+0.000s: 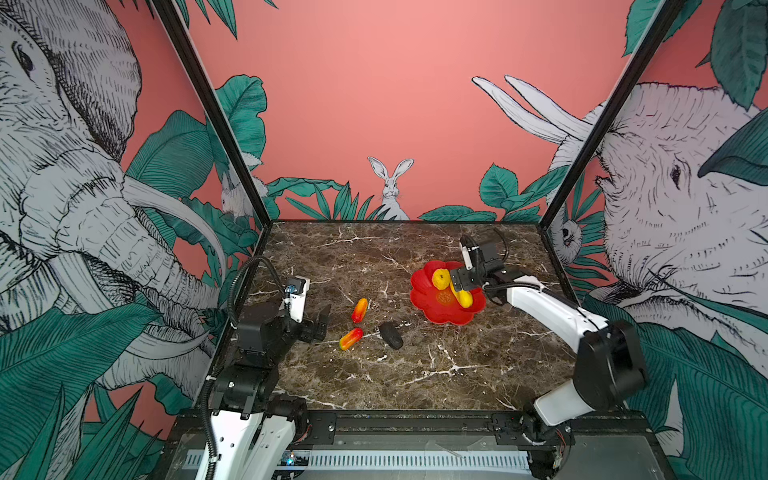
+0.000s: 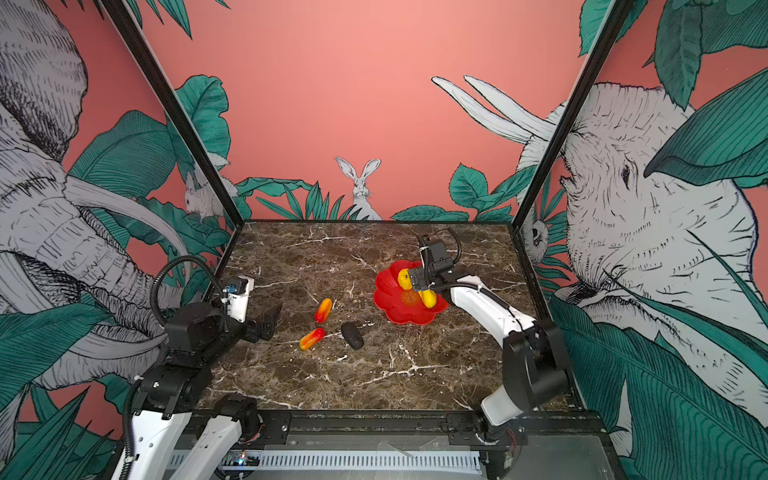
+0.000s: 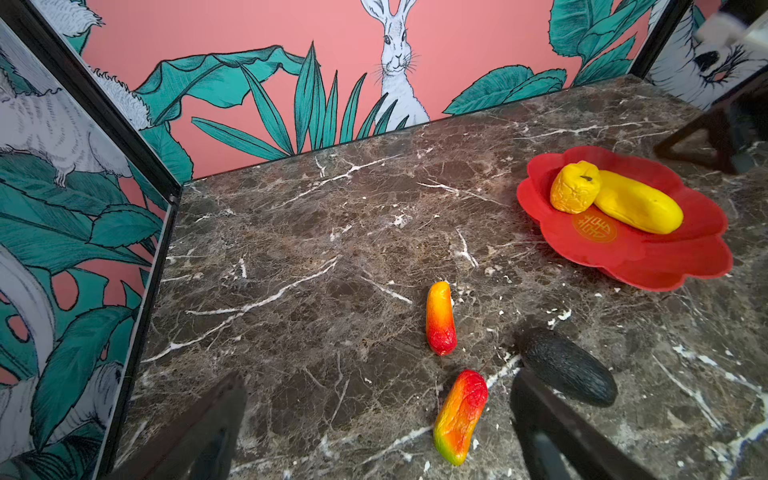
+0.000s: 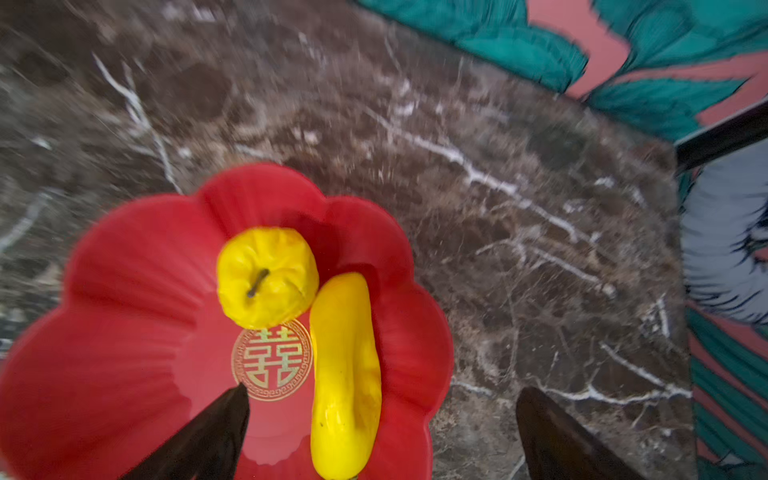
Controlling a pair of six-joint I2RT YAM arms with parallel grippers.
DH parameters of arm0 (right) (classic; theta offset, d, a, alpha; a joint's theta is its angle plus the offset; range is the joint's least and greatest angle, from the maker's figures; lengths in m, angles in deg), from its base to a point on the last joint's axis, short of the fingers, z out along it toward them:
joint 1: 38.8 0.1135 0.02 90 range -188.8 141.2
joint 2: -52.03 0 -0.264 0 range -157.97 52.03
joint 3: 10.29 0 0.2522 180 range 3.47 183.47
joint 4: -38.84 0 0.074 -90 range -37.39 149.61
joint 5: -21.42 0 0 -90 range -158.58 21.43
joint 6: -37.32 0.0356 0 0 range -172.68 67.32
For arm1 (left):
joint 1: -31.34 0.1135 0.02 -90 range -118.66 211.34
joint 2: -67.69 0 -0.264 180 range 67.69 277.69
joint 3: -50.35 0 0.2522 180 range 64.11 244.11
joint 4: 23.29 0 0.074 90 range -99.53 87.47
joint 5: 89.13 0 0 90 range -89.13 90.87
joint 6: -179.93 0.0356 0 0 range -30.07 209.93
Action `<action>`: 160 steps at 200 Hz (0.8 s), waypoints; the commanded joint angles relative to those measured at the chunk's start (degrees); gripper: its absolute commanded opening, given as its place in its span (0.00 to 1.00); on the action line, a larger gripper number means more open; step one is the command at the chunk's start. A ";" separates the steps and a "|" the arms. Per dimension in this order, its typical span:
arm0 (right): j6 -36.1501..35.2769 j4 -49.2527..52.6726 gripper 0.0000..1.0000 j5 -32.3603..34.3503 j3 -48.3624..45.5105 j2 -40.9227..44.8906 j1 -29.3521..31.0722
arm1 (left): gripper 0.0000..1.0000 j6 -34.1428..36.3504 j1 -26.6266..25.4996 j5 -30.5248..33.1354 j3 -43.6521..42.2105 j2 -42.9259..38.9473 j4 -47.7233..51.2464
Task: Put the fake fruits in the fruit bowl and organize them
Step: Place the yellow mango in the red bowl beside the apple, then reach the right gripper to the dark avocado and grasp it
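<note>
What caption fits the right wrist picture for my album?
Open right gripper over the fruit bowl, round yellow fruit touching longer yellow fruit inside.

Two yellow fruits sit in your fruit bowl.
The round yellow fruit covers the gold emblem at its edge; the long yellow fruit lies just beside the emblem, touching the round one. Your right gripper hangs with jaws spread wide, holding nothing.
</note>
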 commanded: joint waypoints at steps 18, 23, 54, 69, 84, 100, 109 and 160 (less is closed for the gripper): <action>-5.12 3.14 1.00 -6.95 1.37 5.50 8.44 | 1.00 0.20 0.24 0.36 -0.03 0.18 0.11; -5.76 2.77 0.99 -7.00 1.02 5.53 9.93 | 1.00 0.12 0.20 0.34 -0.15 0.19 0.13; -4.90 2.56 1.00 -10.69 0.40 2.56 15.79 | 1.00 0.02 0.22 -0.09 -0.16 0.02 0.15; -3.46 1.57 0.99 -12.36 0.23 0.43 18.85 | 1.00 0.03 0.24 -0.04 -0.07 -0.11 0.32; -3.27 0.24 1.00 -11.14 0.14 -2.07 22.33 | 1.00 0.03 0.24 0.22 -0.07 -0.39 0.43; -2.04 -0.21 1.00 -9.79 1.37 -5.42 25.22 | 1.00 0.03 0.20 0.30 -0.15 -0.65 0.38; -1.29 -0.58 1.00 -10.96 2.14 -7.78 26.28 | 1.00 0.03 0.22 0.25 -0.16 -0.68 0.40; 3.48 -3.38 0.99 -10.83 3.51 -16.13 30.16 | 1.00 -0.07 0.24 0.03 -0.20 -1.00 0.40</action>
